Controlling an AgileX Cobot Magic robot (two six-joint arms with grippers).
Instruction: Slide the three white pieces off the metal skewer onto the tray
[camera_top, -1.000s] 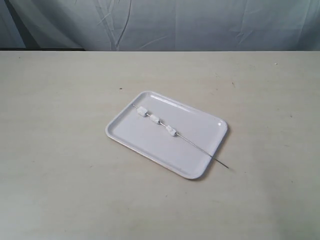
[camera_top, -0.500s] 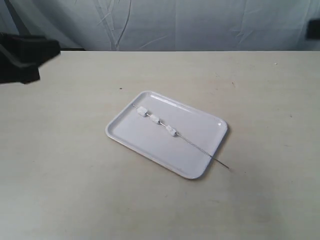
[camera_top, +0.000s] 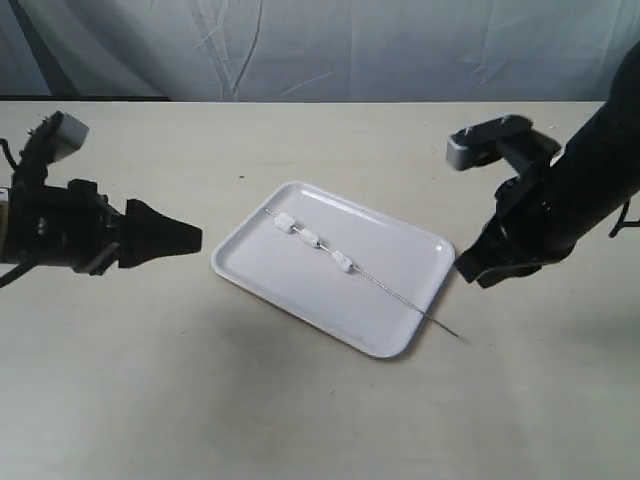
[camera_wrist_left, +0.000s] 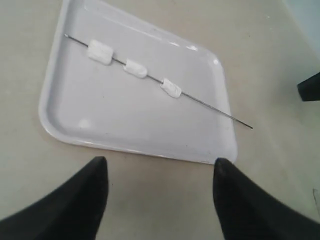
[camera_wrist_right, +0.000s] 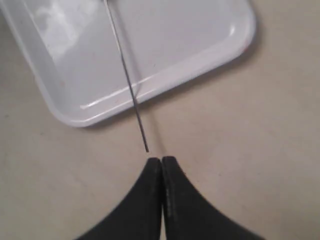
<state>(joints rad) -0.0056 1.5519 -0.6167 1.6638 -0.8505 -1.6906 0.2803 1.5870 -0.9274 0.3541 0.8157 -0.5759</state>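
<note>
The white tray (camera_top: 260, 275) lies mid-table, and the metal skewer (camera_top: 395, 294) runs diagonally across it, its pointed end sticking out past the near right rim. The three white pieces (camera_top: 313, 240) are threaded on the skewer's upper half. My left gripper (camera_top: 190, 238) hovers left of the tray, open and empty; its wrist view shows the tray (camera_wrist_left: 75, 115), the pieces (camera_wrist_left: 135, 68) and the skewer (camera_wrist_left: 215, 111) beyond the left gripper (camera_wrist_left: 159, 167). My right gripper (camera_top: 472, 272) hangs just right of the tray, shut on nothing. In its wrist view the right gripper (camera_wrist_right: 161, 160) sits just short of the skewer (camera_wrist_right: 131, 92) tip.
A beige table (camera_top: 320, 410) carries the tray, with a pale cloth backdrop (camera_top: 320, 45) behind its far edge. The right arm's dark body (camera_top: 575, 190) stretches up toward the right edge of the exterior view.
Both arms have come into the exterior view: the left from the left side toward the tray, the right down to the tray's right edge. Tray, skewer and pieces have not moved.
</note>
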